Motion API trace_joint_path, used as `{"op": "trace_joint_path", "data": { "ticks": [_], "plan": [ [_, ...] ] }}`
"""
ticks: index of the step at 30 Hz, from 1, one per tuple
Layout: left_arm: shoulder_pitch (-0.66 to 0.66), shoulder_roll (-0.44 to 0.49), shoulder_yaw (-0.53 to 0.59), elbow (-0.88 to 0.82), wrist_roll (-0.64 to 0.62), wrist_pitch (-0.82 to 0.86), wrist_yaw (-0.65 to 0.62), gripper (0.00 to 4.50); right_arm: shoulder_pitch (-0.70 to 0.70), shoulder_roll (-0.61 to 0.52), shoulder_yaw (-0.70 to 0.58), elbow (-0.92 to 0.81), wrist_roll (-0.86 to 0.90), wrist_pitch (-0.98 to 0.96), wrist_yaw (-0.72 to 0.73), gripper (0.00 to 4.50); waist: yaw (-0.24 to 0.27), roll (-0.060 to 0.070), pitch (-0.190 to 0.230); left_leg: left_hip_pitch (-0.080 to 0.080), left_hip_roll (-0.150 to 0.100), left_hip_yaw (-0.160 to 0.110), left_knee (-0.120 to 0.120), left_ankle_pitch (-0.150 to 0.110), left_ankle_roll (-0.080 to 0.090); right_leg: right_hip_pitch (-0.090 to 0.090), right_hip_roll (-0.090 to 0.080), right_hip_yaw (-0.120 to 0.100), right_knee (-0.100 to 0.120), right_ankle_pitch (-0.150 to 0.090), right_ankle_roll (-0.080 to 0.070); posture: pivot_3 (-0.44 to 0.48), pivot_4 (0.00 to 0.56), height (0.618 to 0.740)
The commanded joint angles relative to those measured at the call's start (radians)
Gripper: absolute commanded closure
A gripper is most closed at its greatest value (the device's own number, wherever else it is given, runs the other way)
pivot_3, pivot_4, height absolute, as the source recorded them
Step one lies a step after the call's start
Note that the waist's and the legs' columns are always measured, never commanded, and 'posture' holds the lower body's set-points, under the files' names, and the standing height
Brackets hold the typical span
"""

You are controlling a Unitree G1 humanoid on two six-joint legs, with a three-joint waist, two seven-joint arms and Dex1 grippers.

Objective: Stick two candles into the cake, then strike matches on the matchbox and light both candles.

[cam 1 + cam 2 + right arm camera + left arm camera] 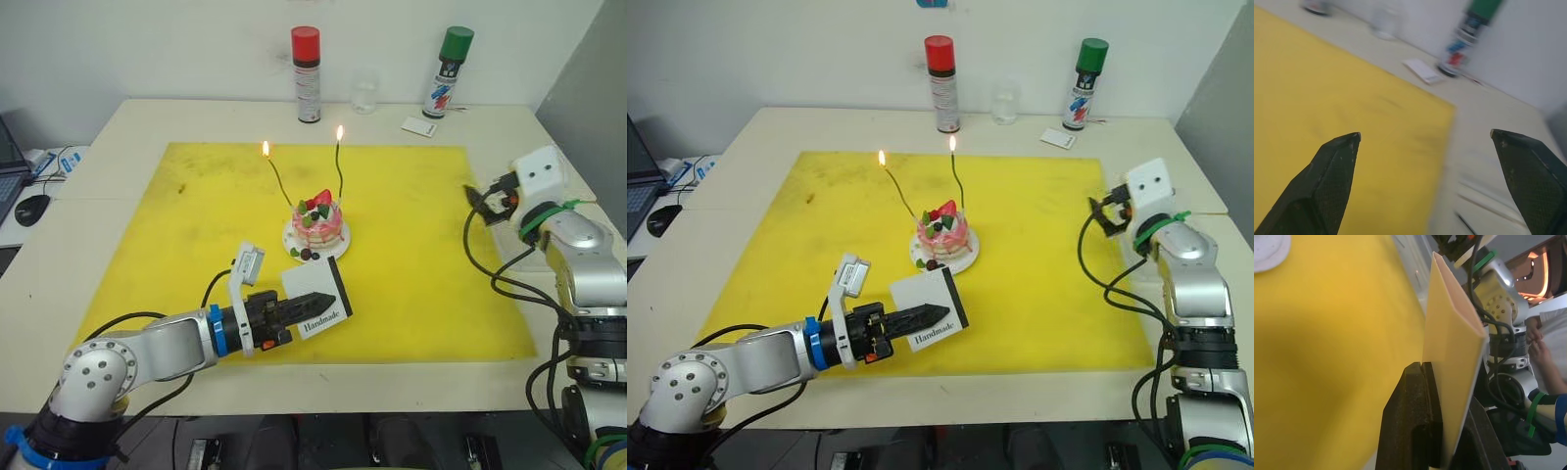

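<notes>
left gripper point(315, 300) pinching the matchbox point(318, 302) by its flat faces just before the cake point(317, 227) | box looking light, crushable, best held by its edges | both candles point(340, 162) burning upright in cake | right gripper point(1426, 142) hanging wide open, empty, at mat's point(421, 245) far-right edge
</notes>
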Motion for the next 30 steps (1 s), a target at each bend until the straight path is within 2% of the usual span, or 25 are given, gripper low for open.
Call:
{"op": "trace_joint_path", "data": {
  "ticks": [1, 7, 12, 20, 24, 30],
  "plan": [
    [-0.019, 0.023, -0.017, 0.010, 0.021, 0.043, -0.055, 4.50, 0.013, -0.049, 0.051, -0.122, 0.123, -0.004, 0.244, 0.04, 0.001, 0.000, 0.000, 0.000, 0.000, 0.000, 0.000, 0.000, 0.000, 0.000, 0.000, 0.000, 0.000, 0.000, 0.000, 0.000, 0.150, 0.740],
    [-0.081, 0.005, -0.048, 0.104, 0.048, 0.078, -0.071, 4.50, 0.114, -0.138, 0.098, -0.285, 0.310, 0.024, 0.563, 0.04, 0.009, 0.000, 0.000, -0.001, 0.000, -0.002, 0.000, 0.000, 0.000, 0.000, 0.000, -0.002, -0.001, 0.000, 0.000, 0.000, 0.150, 0.740],
    [-0.139, -0.049, -0.085, 0.202, 0.004, 0.091, 0.000, 4.50, 0.176, -0.181, 0.156, -0.377, 0.316, -0.073, 0.698, 0.04, 0.003, 0.000, 0.000, 0.000, 0.000, -0.001, 0.000, 0.000, 0.000, 0.000, 0.000, -0.002, -0.001, -0.003, 0.004, 0.000, 0.150, 0.740],
    [-0.215, -0.122, -0.158, 0.338, -0.058, 0.141, 0.109, 4.50, 0.165, -0.149, 0.216, -0.438, 0.288, -0.095, 0.676, 0.04, 0.003, 0.000, 0.000, 0.000, 0.000, -0.002, 0.001, 0.000, 0.000, 0.001, 0.000, -0.002, 0.000, -0.002, 0.005, 0.000, 0.150, 0.740],
    [-0.247, -0.135, -0.176, 0.392, -0.092, 0.172, 0.142, 4.50, 0.162, -0.141, 0.222, -0.432, 0.282, -0.100, 0.660, 0.04, 0.003, 0.000, 0.000, 0.000, 0.000, -0.002, 0.001, 0.000, 0.000, 0.001, 0.000, -0.002, 0.000, -0.002, 0.004, 0.000, 0.150, 0.740],
    [-0.297, -0.142, -0.183, 0.473, -0.079, 0.227, 0.154, 4.50, 0.169, -0.133, 0.223, -0.422, 0.273, -0.110, 0.642, 0.04, 0.003, 0.000, 0.000, 0.000, 0.000, -0.002, 0.001, 0.000, 0.000, 0.001, 0.000, -0.002, 0.000, -0.002, 0.004, 0.000, 0.150, 0.740]
  ]
}}
